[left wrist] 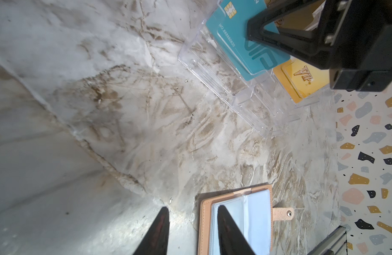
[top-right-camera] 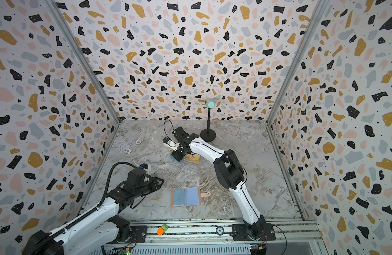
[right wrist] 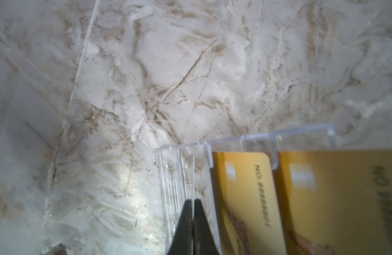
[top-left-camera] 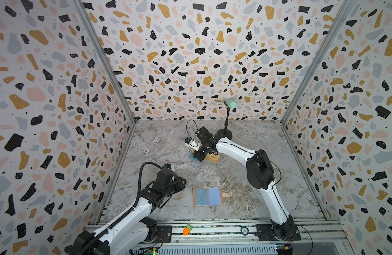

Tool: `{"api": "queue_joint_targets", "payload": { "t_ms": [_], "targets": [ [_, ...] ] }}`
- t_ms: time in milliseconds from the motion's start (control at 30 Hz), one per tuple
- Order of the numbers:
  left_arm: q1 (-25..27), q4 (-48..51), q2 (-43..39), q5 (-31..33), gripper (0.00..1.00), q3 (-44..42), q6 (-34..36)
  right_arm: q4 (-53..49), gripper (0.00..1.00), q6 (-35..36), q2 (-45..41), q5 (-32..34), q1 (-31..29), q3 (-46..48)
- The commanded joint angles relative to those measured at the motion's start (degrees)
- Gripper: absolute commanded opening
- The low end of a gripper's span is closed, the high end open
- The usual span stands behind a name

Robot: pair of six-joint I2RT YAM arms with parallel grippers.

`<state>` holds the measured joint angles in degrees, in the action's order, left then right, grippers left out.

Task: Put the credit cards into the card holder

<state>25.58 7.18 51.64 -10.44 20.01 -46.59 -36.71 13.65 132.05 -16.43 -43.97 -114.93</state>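
Right end effector [right wrist: 192, 200] pinches the teal card [left wrist: 239, 39] in the clear rack [right wrist: 168, 174].
It should handle thin, stiff, slick and light, best held squarely by its top edge. Gold cards [right wrist: 241, 198] stand alongside; card holder [left wrist: 204, 220] lies open on the table [left wrist: 102, 110] near the spread left end effector [left wrist: 192, 207].

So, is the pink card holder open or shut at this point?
Open: the card holder lies spread flat on the table, clear sleeves facing up, snap tab unfastened to one side.

Cards [top-left-camera: 213, 157] stand in the rack [top-left-camera: 209, 167], beneath my right gripper [right wrist: 192, 202]. The card holder [top-left-camera: 207, 197] lies on the table [top-left-camera: 268, 154] at the rack's six o'clock, with my left gripper [top-left-camera: 184, 181] at the holder's ten.
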Motion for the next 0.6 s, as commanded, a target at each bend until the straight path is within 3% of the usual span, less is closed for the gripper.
{"api": "queue_joint_targets", "payload": {
  "t_ms": [0, 567],
  "targets": [
    [-0.3, -2.3, -0.7, -0.1, 0.39, -0.4, -0.9, -2.4, 0.00, 0.8, -1.7, 0.5, -0.3, -2.2],
    [-0.3, -1.2, -0.1, -1.3, 0.39, 2.3, -0.3, -2.5, 0.00, -0.6, -9.7, 1.0, -0.6, -1.8]
  ]
}}
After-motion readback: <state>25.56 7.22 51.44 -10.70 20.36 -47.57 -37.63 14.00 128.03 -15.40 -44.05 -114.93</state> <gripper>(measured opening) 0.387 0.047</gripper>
